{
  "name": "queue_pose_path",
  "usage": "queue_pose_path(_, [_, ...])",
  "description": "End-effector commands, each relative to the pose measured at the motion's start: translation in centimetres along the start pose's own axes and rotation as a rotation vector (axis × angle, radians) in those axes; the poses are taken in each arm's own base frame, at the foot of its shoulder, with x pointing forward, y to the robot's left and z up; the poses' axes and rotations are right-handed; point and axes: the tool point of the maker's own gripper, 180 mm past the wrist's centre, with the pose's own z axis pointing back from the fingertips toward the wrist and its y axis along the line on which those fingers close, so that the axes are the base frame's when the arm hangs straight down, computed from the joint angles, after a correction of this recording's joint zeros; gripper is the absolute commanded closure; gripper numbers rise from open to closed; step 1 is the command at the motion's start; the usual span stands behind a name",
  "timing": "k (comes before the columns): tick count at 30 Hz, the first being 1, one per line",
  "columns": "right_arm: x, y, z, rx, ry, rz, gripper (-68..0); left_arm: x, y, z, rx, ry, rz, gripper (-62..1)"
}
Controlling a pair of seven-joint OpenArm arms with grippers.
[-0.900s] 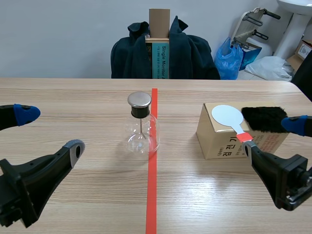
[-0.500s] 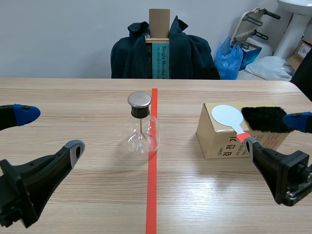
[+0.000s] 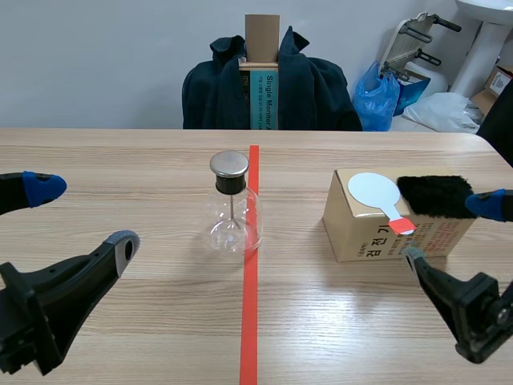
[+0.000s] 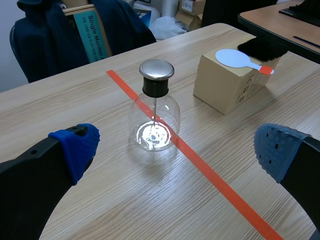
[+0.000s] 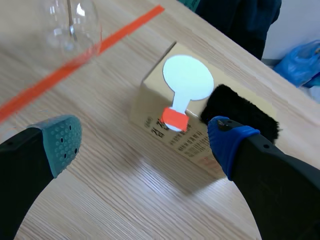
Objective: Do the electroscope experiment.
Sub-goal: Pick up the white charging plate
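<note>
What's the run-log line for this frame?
left gripper: fingers open, short of flask | right gripper: fingers open, at box | flask: upright, untouched | paddle, fur pad: on box top

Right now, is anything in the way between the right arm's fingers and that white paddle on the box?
Nothing visible. The white paddle lies uncovered atop the cardboard box, black fur beside it, the right fingers open nearby.
</note>
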Motion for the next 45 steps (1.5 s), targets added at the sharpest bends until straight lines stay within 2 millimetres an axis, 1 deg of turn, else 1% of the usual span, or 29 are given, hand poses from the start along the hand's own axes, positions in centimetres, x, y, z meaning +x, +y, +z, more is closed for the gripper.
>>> queue_pose_path(1, [0.5, -0.4, -0.1, 0.001, -0.003, 0.088, -51.3, 0.8, -0.3, 0.0, -0.007, -0.027, 0.001, -62.3])
queue_pose_path(4, [-1.2, -0.2, -0.1, 0.023, 0.09, 0.313, -51.3, 0.8, -0.3, 0.0, -0.007, -0.031, 0.001, -62.3])
queue_pose_path(7, [-2.9, -0.8, 0.3, 0.024, 0.185, 0.564, -51.7, 0.8, -0.3, 0.0, -0.007, -0.031, 0.001, -62.3])
queue_pose_path(10, [-3.7, -1.1, 0.4, 0.032, 0.229, 0.723, -51.7, 1.0, -0.3, 0.0, -0.007, -0.039, 0.002, -62.3])
queue_pose_path(14, [-3.3, -1.9, 0.2, -0.009, 0.206, 0.886, -51.7, 1.1, -0.3, 0.0, -0.007, -0.047, 0.002, -62.3])
queue_pose_path(15, [-3.0, -2.0, 0.0, -0.022, 0.191, 0.922, -51.7, 1.1, -0.3, 0.0, -0.007, -0.047, 0.002, -62.3])
queue_pose_path(19, [-2.9, -2.1, -1.0, -0.066, 0.16, 1.045, -51.7, 1.2, -0.3, 0.0, -0.007, -0.049, 0.002, -62.3])
queue_pose_path(25, [-4.1, -1.7, -2.8, -0.104, 0.12, 1.147, -51.7, 1.2, -0.3, 0.0, -0.007, -0.053, 0.002, -62.3])
queue_pose_path(32, [-5.4, -1.0, -4.3, -0.17, 0.063, 1.199, -52.1, 1.1, -0.3, 0.0, -0.01, -0.045, -0.013, -62.3])
queue_pose_path(33, [-5.5, -1.0, -4.5, -0.182, 0.057, 1.202, -54.3, 1.0, -0.4, 0.0, -0.012, -0.039, -0.026, -62.3])
queue_pose_path(37, [-6.6, -1.0, -5.7, -0.22, 0.074, 1.225, -67.9, 0.8, -0.4, 0.0, -0.014, -0.031, -0.041, -62.3])
queue_pose_path(42, [-7.4, -1.2, -7.3, -0.241, 0.084, 1.232, -67.9, 0.9, -0.4, -0.1, -0.014, -0.034, -0.043, -62.3])
queue_pose_path(45, [-7.3, -1.1, -8.3, -0.248, 0.075, 1.227, -67.9, 1.1, -0.2, -0.2, -0.012, -0.041, -0.049, -62.3])
